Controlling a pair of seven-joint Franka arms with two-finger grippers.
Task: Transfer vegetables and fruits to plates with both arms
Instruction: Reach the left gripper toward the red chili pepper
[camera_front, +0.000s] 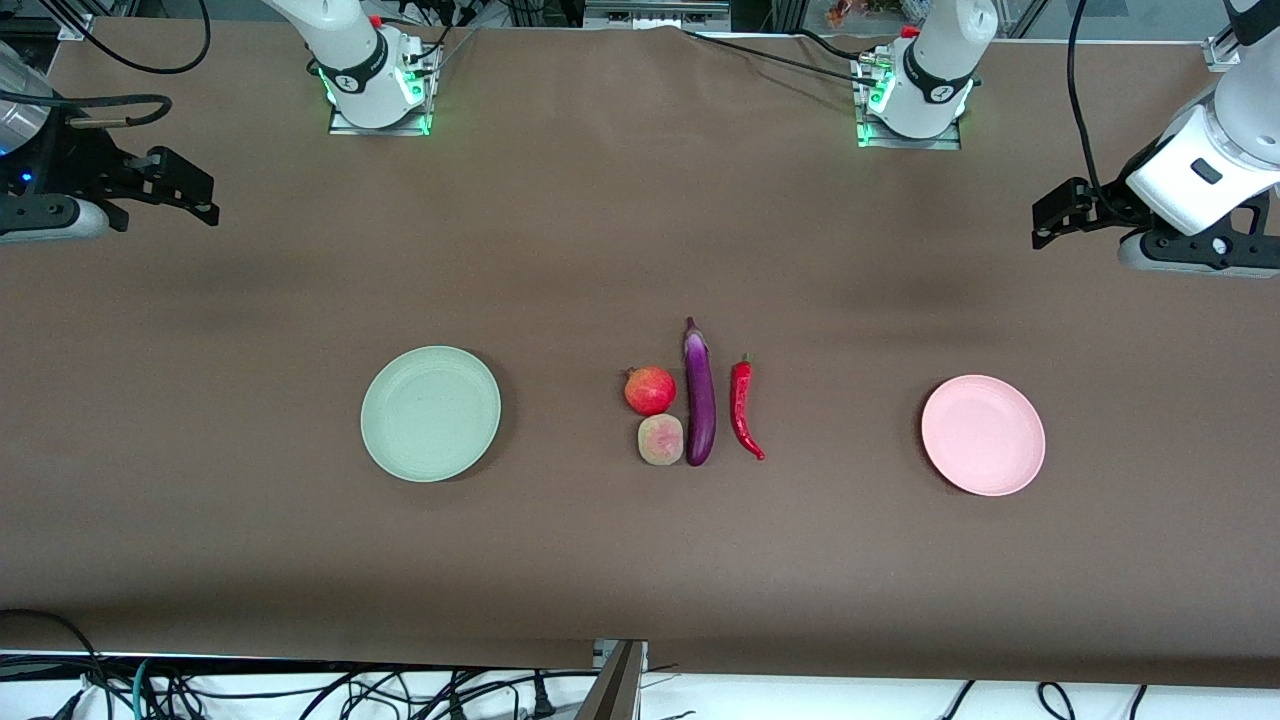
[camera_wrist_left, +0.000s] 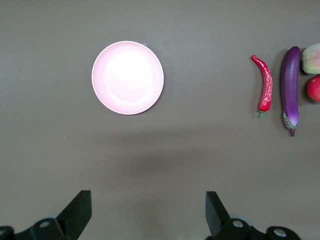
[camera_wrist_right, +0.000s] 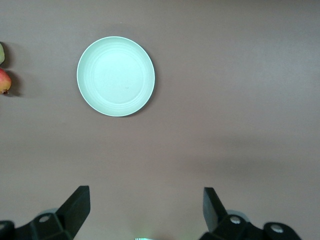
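At the centre of the front view, four pieces of produce lie grouped on the brown table (camera_front: 640, 250): a glossy purple eggplant (camera_front: 699, 395), with a curved red chili pepper (camera_front: 742, 407) just beside it toward the left arm's end. On the eggplant's side toward the right arm's end sit a round red fruit (camera_front: 650, 390) and, nearer the camera and touching it, a yellowish-pink peach (camera_front: 660, 439).

A pale green plate (camera_front: 431, 413) sits left of centre in the frame and a pale pink plate (camera_front: 983, 435) right of centre, each well apart from the produce, with nothing on either.

The right gripper (camera_front: 190, 190) hangs at the upper left edge of the frame, its jaws spread wide. The left gripper (camera_front: 1060, 210) hangs at the upper right edge, likewise wide apart. Both hold nothing.
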